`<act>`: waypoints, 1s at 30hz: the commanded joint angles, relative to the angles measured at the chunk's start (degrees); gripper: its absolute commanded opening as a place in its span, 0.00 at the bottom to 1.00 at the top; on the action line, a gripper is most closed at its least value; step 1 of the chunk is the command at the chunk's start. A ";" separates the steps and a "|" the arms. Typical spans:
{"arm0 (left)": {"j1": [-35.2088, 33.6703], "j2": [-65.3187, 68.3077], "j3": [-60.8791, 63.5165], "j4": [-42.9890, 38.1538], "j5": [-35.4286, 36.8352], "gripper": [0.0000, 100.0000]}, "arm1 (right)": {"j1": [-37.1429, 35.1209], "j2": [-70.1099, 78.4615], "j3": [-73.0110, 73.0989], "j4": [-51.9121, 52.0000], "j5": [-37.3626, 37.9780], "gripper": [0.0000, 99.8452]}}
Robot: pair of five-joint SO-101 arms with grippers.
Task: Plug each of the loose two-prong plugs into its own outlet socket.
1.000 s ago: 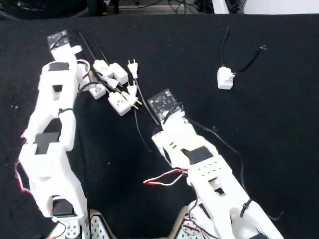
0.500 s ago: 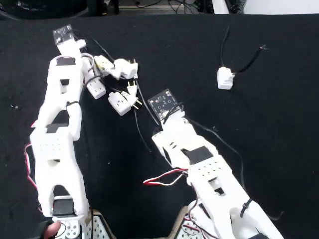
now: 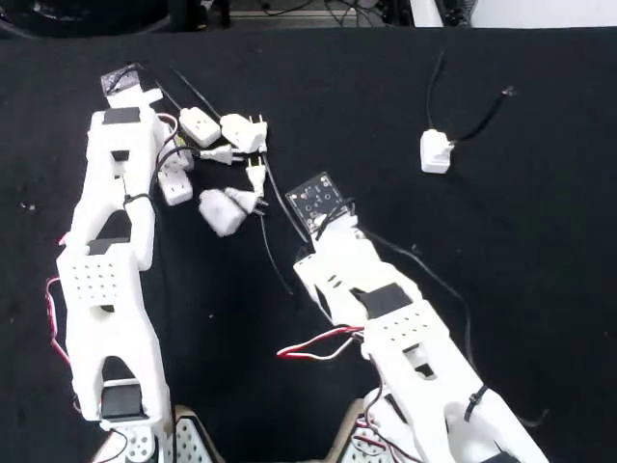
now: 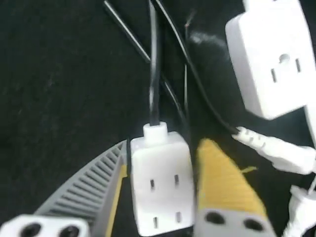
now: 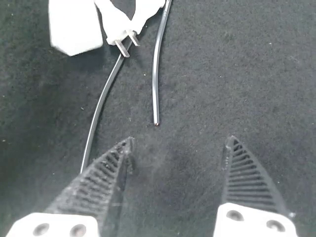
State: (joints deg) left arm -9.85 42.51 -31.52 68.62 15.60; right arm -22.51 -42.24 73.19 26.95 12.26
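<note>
**Between the left fingers, one socket block not yet held**

Between the fingers of the left gripper [image 4: 164, 147] sits a white socket block [image 4: 160, 190]. It is a rounded box with two pairs of slots on its face and a black cord [image 4: 154, 74] leaving its far end. The grey ribbed finger [image 4: 86, 190] lies along one long side and the yellow finger [image 4: 224, 185] along the other, and the gripper is closing on the block. Just beyond the yellow finger lies a white two-prong plug [image 4: 274, 150] with its prongs bare. Farther out past it, a second socket block [image 4: 271, 59] lies face up, showing one pair of slots and a round mark. A further plug [image 4: 301, 217] beside the yellow finger is cut off at the edge, and too little shows to tell how it lies.

The right gripper [image 5: 180, 141] hangs spread wide over the black cloth [image 5: 237, 59], grasping nothing. Just ahead of its fingertips lies a cut cord end [image 5: 156, 121]. Farther ahead, one of a pair of plugs [image 5: 112, 22] points its prongs back toward the gripper, beside a white block [image 5: 74, 24] that is partly cut off.

From above, a lone socket [image 3: 436, 151] lies well apart from both grippers, out beyond the right one.
</note>
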 commanded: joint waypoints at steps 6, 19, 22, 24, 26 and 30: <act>-1.01 -0.70 -19.12 19.25 0.18 0.04 | -0.79 -1.80 0.13 -1.23 0.18 0.27; -4.53 -0.18 -16.40 32.26 -10.81 0.05 | -0.62 -1.71 0.22 -0.88 0.18 0.27; -3.47 -0.79 -10.15 32.26 -15.65 0.13 | -0.79 -1.71 0.22 -0.88 0.18 0.27; -2.77 -2.02 -6.81 32.26 -19.34 0.18 | -0.79 -1.71 0.84 -1.23 0.18 0.27; -2.42 -3.60 -3.30 32.26 -23.03 0.21 | -0.79 -1.71 1.27 -1.23 0.18 0.27; -1.98 -9.14 2.86 32.26 -25.58 0.20 | -0.79 -1.71 1.36 -1.23 0.18 0.27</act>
State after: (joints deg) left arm -12.92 43.12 -32.57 100.18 -7.16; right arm -22.51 -42.24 74.95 26.95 12.26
